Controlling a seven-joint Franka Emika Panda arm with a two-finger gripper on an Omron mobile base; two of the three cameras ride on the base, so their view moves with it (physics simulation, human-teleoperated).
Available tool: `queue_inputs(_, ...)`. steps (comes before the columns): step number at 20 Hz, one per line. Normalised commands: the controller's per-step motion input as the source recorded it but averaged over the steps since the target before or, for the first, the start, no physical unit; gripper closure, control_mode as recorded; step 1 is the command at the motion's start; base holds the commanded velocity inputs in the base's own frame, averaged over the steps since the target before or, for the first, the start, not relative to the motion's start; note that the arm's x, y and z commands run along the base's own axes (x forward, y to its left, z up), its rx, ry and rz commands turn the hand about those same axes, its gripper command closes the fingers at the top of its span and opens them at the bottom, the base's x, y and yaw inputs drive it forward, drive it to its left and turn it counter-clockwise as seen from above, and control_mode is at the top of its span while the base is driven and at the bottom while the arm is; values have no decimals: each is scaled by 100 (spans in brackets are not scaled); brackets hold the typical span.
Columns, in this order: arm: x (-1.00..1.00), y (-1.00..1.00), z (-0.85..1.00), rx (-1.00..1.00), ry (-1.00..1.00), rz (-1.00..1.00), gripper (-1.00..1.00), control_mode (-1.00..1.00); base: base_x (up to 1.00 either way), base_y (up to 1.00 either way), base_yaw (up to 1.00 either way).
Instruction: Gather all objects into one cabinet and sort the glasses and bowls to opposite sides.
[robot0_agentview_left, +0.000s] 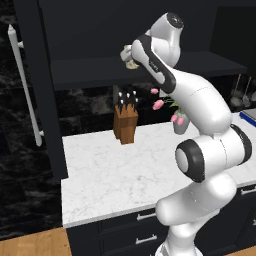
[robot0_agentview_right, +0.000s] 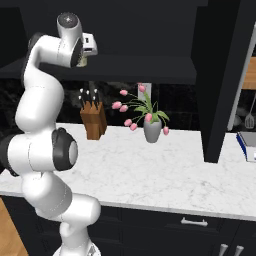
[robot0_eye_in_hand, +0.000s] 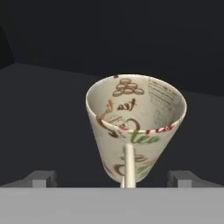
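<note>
A cream mug (robot0_eye_in_hand: 135, 131) with faint brown, red and green markings, among them the word "tea", stands upright on the dark inner shelf (robot0_eye_in_hand: 48, 127) of the black wall cabinet (robot0_agentview_left: 75, 35). Its thin handle faces the hand camera. The cabinet door (robot0_agentview_left: 42, 90) stands open, its long white bar handle (robot0_agentview_left: 25, 85) vertical.

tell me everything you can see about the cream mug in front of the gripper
The cream mug is a glossy cone, wide at the rim and narrow at the base, printed with brown, red and green lettering and shapes. Its thin handle faces the camera. It stands upright on the cabinet's dark shelf, between the open gripper's fingertips, which do not appear to touch it.
</note>
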Motion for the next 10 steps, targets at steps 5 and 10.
queue_inputs(5,23,0,-14,0,5,0,-100,-100,0,0,0)
queue_inputs(10,30,0,-12,0,5,0,-100,-100,0,0,0)
